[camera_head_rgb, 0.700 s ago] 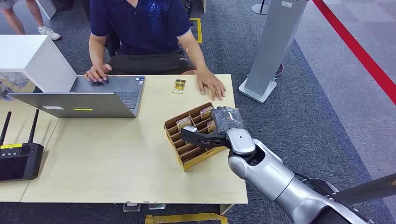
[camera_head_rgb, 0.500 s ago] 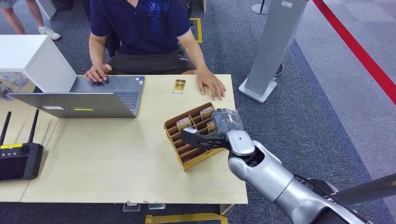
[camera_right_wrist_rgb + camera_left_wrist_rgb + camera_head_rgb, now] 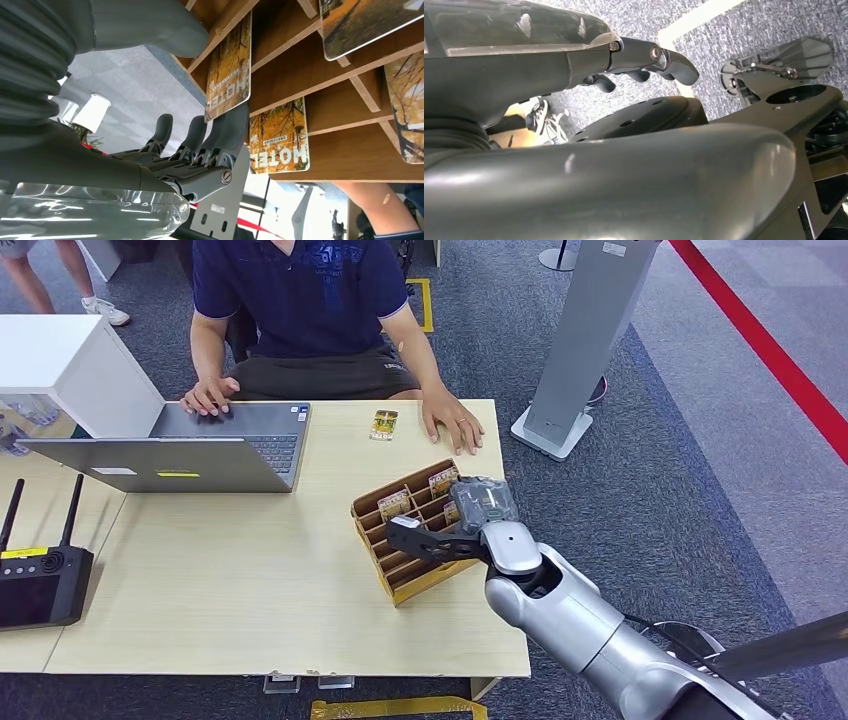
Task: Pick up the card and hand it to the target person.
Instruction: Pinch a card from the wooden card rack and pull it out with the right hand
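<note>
Card (image 3: 229, 70) stands in a rack (image 3: 400, 530) slot, its edge touching the right hand's (image 3: 200, 145) fingers (image 3: 227, 132) — thumb on its other side, fingers narrow but not yet clamped on it. Step in hand: the pick. Next the fingers must pinch it, lift it free, then carry it toward the person (image 3: 300, 300). Left hand (image 3: 644, 60) hangs curled, holding nothing.
</note>
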You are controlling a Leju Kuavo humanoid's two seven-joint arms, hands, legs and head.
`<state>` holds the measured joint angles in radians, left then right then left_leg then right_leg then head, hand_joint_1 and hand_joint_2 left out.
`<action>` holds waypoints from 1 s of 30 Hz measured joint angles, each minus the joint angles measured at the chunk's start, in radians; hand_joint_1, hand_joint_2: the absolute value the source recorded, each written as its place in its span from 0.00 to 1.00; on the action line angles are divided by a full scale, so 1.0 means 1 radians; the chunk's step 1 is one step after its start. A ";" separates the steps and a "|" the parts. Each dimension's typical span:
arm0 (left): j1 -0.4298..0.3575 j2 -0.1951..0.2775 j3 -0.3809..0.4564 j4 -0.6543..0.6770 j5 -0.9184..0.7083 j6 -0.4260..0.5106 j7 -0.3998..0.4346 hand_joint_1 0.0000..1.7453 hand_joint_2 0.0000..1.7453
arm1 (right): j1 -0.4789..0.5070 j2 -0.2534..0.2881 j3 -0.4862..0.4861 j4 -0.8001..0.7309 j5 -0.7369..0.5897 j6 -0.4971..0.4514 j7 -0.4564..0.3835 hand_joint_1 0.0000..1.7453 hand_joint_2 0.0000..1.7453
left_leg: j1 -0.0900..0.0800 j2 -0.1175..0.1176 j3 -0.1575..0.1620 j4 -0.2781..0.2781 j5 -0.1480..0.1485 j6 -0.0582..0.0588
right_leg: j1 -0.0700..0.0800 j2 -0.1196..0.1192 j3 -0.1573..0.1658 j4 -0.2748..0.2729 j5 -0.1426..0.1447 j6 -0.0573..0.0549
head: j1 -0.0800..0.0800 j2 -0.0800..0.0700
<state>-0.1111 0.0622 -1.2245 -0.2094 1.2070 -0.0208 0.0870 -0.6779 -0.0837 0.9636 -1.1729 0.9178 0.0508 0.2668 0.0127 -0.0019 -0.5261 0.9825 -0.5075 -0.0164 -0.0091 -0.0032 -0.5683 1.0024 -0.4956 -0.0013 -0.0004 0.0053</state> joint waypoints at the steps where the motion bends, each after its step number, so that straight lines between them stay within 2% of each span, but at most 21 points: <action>1: 0.000 0.000 0.000 0.000 0.001 0.000 0.000 0.00 0.00 | 0.000 0.002 0.000 0.002 0.000 -0.001 0.000 0.48 1.00 | 0.000 0.000 0.000 0.000 0.000 0.000 | 0.000 0.000 0.000 0.000 0.000 0.000 | 0.000 0.000; 7: 0.000 0.000 0.000 0.000 0.002 -0.002 0.000 0.00 0.00 | 0.000 0.009 0.000 0.014 0.000 -0.004 -0.001 0.79 1.00 | 0.000 0.000 0.000 0.000 0.000 0.000 | 0.000 0.000 0.000 0.000 0.000 0.000 | 0.000 0.000; 12: 0.000 0.000 0.000 0.000 0.002 -0.001 0.000 0.00 0.00 | -0.003 0.013 0.000 0.022 0.001 -0.007 -0.003 0.91 1.00 | 0.000 0.000 0.000 0.000 0.000 0.000 | 0.000 0.000 0.000 0.000 0.000 0.000 | 0.000 0.000; 30: 0.000 0.000 -0.010 0.000 -0.007 0.000 -0.012 0.00 0.00 | -0.006 0.020 -0.002 0.021 0.025 -0.020 -0.002 0.90 1.00 | 0.000 0.000 0.001 0.000 0.000 0.000 | 0.000 0.000 0.000 0.000 0.000 0.000 | 0.000 0.000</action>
<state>-0.1109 0.0622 -1.2349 -0.2094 1.1999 -0.0206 0.0751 -0.6839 -0.0640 0.9621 -1.1520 0.9431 0.0311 0.2652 0.0127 -0.0018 -0.5255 0.9826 -0.5074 -0.0165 -0.0091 -0.0032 -0.5679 1.0025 -0.4955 -0.0013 -0.0004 0.0053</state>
